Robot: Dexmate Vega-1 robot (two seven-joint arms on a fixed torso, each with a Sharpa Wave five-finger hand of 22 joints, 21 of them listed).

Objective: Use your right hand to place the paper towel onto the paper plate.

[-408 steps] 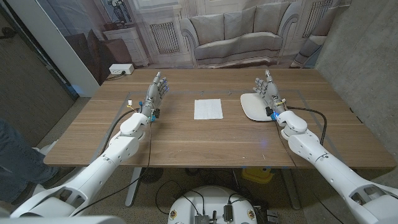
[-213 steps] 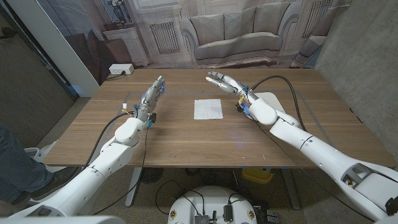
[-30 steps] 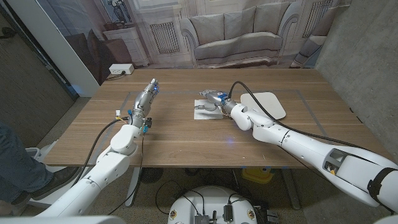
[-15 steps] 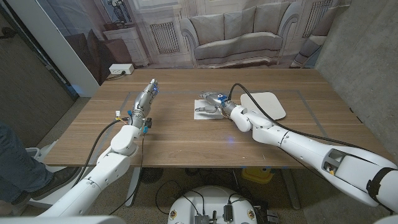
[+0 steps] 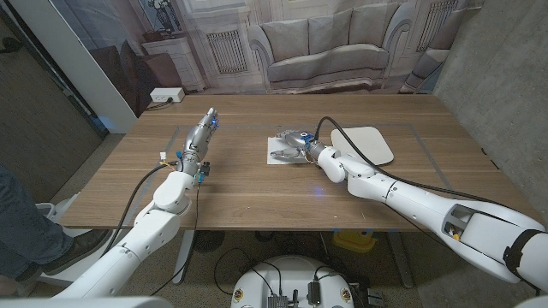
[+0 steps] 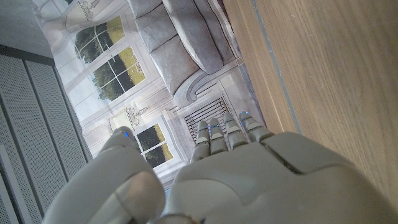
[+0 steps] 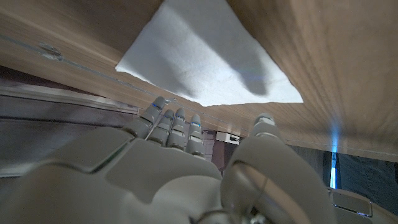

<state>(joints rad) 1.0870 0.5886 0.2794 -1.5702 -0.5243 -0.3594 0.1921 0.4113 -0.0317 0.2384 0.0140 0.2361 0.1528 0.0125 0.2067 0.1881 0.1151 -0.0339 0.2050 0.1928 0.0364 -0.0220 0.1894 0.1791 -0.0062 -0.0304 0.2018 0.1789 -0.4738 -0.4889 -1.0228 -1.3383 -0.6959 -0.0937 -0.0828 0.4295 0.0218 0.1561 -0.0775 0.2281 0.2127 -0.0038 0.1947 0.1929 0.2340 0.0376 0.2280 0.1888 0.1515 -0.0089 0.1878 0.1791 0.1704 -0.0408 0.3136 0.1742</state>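
Your right hand (image 5: 294, 142) hovers over the near right part of the square white paper towel (image 5: 279, 151), fingers apart with nothing pinched as far as the wrist view shows, while your left hand (image 5: 202, 133) stands idle with fingers straight and together. The towel lies flat mid-table, well left of the white rounded-square paper plate (image 5: 364, 144). It looks featherlight, limp and floppy, so pinch a near edge or corner and expect it to droop.

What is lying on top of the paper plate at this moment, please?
Nothing can be seen on the paper plate; its visible white surface is bare. The paper towel lies on the table beside it, under the right hand. The arm covers a small part of the plate's near edge.
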